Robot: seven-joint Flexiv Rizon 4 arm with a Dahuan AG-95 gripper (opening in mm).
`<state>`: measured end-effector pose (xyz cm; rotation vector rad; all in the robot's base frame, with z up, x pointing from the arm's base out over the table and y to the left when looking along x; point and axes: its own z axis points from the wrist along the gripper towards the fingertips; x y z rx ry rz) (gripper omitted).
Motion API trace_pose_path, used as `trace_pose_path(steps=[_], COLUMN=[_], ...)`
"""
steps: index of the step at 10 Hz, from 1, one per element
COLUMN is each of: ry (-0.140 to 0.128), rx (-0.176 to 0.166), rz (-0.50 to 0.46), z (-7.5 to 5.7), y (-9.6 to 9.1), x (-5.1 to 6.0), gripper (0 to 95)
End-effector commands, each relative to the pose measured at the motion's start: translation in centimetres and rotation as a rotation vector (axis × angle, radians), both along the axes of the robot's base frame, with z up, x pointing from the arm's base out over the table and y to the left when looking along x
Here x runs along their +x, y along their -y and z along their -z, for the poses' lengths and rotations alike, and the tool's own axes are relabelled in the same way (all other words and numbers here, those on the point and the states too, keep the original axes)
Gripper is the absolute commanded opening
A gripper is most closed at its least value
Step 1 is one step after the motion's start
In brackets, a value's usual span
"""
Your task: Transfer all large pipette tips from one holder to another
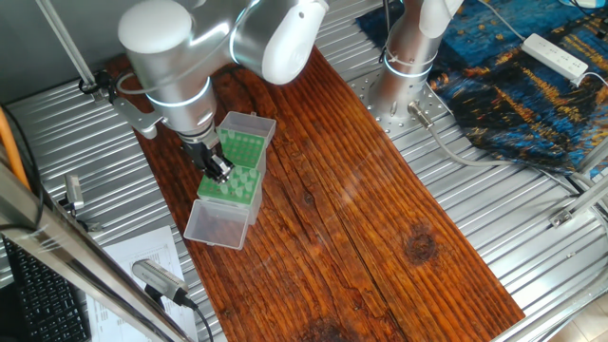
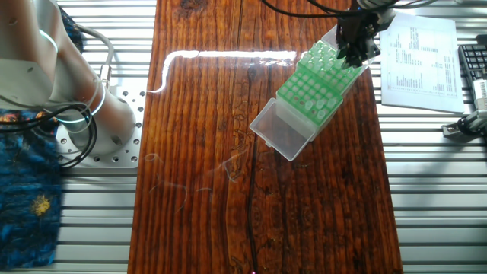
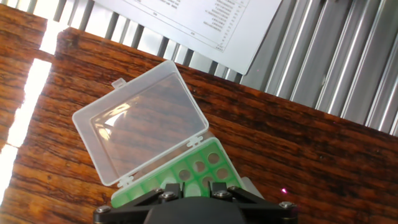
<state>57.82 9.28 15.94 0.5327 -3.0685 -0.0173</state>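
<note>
Large pipette tips [image 1: 231, 186] [image 2: 318, 97] stand upright as pale cones in the green near rack [image 1: 237, 195] [image 2: 308, 103], which sits toward one long edge of the wooden surface [image 1: 361, 218] [image 2: 198, 152].

Going by the fixed view with the arm overhead, nearest to us lies a printed sheet [image 1: 128, 252] [image 2: 418, 53] on the ribbed metal beside the surface. Just past it, the near lid [image 1: 215, 222] [image 2: 283, 131], clear plastic, lies flat and open, joined to the near rack. Above that rack the end effector [image 1: 220, 171] [image 2: 356, 47] points down, its dark fingers low over the near rack itself. The fingers are nearly closed; we cannot tell whether they touch a tip. Behind the far rack its own clear far lid [image 1: 251, 126] stands tilted open.

Farther back, off the surface, the arm base [image 1: 408, 57] [image 2: 99, 122] is bolted to a metal plate, with a patterned blue cloth [image 1: 513, 85] [image 2: 27, 190] beside it and a white power strip [image 1: 556, 55] lying on the cloth.

From the hand view, we see one clear open lid [image 3: 140, 127] hinged to a green rack whose visible holes are empty; we cannot tell which box this is.
</note>
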Motion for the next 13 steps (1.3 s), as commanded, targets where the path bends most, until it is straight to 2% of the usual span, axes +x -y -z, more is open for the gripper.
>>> trace_pose_path(steps=[1,9,10,13], ry=[-0.008,-0.029,-0.048,-0.079], rx=[0.003,0.009,0.009,0.013], rz=[0.01,0.034,0.044,0.052], z=[0.07,-0.11,0.03,0.09], y=[-0.03,-0.04,-0.03,-0.02], x=[0.07,0.04,0.06,0.05], gripper=[19.0,19.0,19.0,19.0])
